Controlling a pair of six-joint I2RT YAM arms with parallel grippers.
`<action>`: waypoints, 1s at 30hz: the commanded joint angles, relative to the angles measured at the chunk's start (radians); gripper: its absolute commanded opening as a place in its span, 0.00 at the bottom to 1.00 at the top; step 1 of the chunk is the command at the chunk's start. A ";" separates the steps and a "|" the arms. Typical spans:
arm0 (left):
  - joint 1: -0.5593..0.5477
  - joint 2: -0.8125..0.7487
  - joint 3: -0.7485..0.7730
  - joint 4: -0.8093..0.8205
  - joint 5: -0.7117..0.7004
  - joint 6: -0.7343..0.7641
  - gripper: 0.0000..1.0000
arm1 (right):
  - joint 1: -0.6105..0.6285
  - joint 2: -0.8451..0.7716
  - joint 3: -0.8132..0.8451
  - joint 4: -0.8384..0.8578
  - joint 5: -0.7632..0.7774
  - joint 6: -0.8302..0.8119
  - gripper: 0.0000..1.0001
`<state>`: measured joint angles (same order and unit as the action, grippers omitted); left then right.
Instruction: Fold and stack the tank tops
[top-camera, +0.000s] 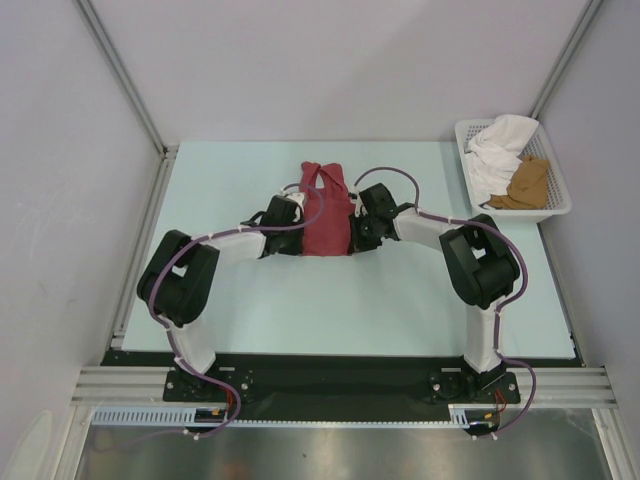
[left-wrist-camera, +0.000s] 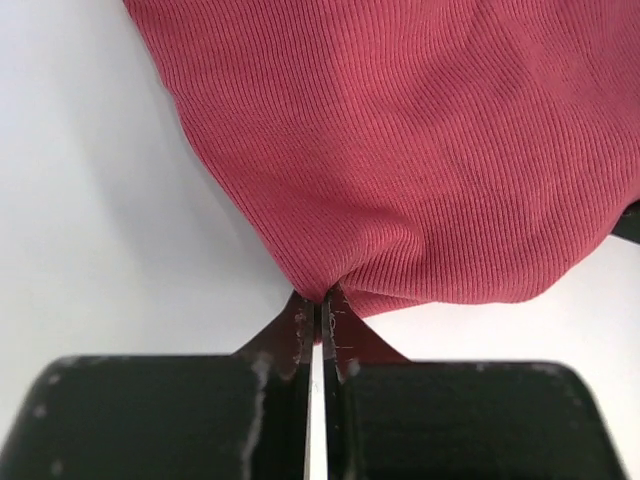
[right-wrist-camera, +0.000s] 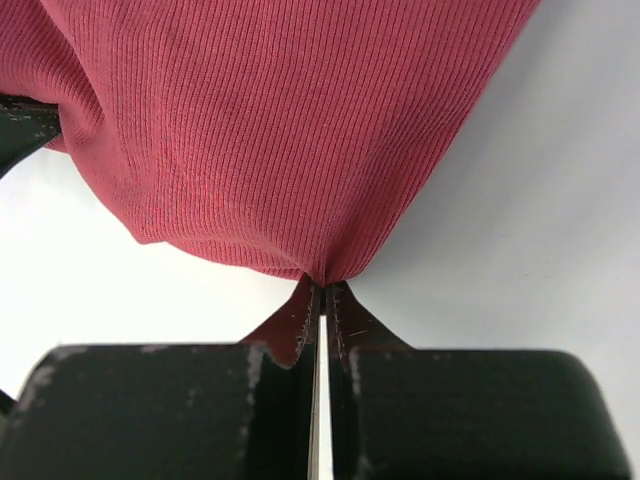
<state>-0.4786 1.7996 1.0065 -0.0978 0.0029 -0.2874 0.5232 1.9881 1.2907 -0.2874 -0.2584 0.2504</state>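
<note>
Red tank top (top-camera: 325, 222), left end effector (left-wrist-camera: 318, 306) pinching its left edge, right end effector (right-wrist-camera: 322, 290) pinching its right edge

Top camera overlooks the table (top-camera: 250, 300); both close wrist cameras share the red tank top (left-wrist-camera: 420, 150).

A pale mint table (top-camera: 300, 310) stands inside a booth of plain white walls (top-camera: 320, 60). Slim aluminium posts (top-camera: 122, 78) rise from its two far corners, and a grey rail (top-camera: 137, 250) lines its left edge. A black plate (top-camera: 340, 390) and an aluminium beam (top-camera: 120, 385) run along the near edge, with brushed metal sheet (top-camera: 330, 455) below. The light is soft and even.
</note>
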 joint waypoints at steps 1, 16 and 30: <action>-0.002 -0.005 0.003 -0.036 -0.035 0.010 0.00 | -0.008 -0.012 0.012 -0.062 0.045 -0.010 0.00; -0.035 -0.246 -0.296 0.050 0.048 -0.096 0.00 | 0.018 -0.215 -0.241 -0.087 0.119 0.020 0.00; -0.244 -0.614 -0.540 0.021 0.000 -0.266 0.64 | 0.119 -0.451 -0.465 -0.090 0.119 0.081 0.00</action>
<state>-0.7010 1.2484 0.5007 -0.0696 0.0235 -0.4961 0.6300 1.5925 0.8452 -0.3367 -0.1635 0.3111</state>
